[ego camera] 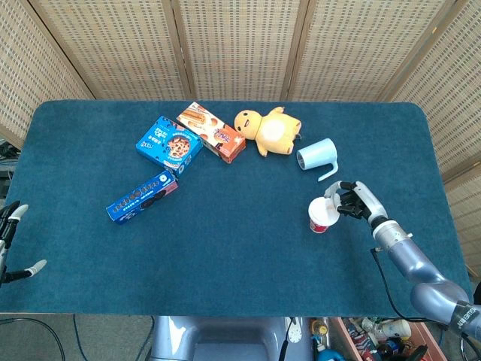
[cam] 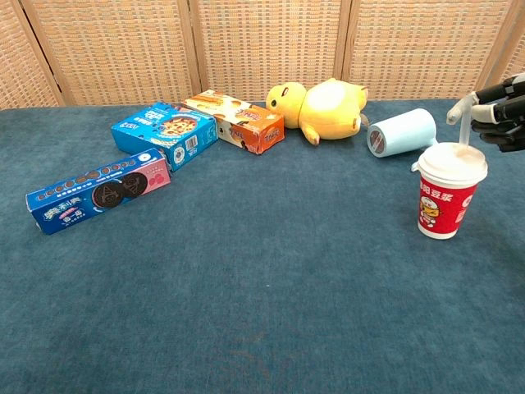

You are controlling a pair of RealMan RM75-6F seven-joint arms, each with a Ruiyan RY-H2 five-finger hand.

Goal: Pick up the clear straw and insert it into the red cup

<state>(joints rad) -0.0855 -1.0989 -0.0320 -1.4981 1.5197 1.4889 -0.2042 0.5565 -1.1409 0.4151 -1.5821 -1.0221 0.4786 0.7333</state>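
The red cup (ego camera: 322, 216) (cam: 448, 197) with a white lid stands upright on the blue table at the right. A clear straw (cam: 466, 123) (ego camera: 331, 197) rises from the lid, its lower end in the lid's top. My right hand (ego camera: 357, 201) (cam: 500, 111) is just right of the cup and pinches the bent top of the straw. My left hand (ego camera: 11, 241) hangs off the table's left front corner, fingers apart and holding nothing.
A light blue mug (ego camera: 316, 155) (cam: 402, 131) lies on its side just behind the cup. Further back left are a yellow plush (ego camera: 267, 129), an orange box (ego camera: 212, 131), a blue cookie box (ego camera: 169, 143) and a long blue biscuit box (ego camera: 141, 197).
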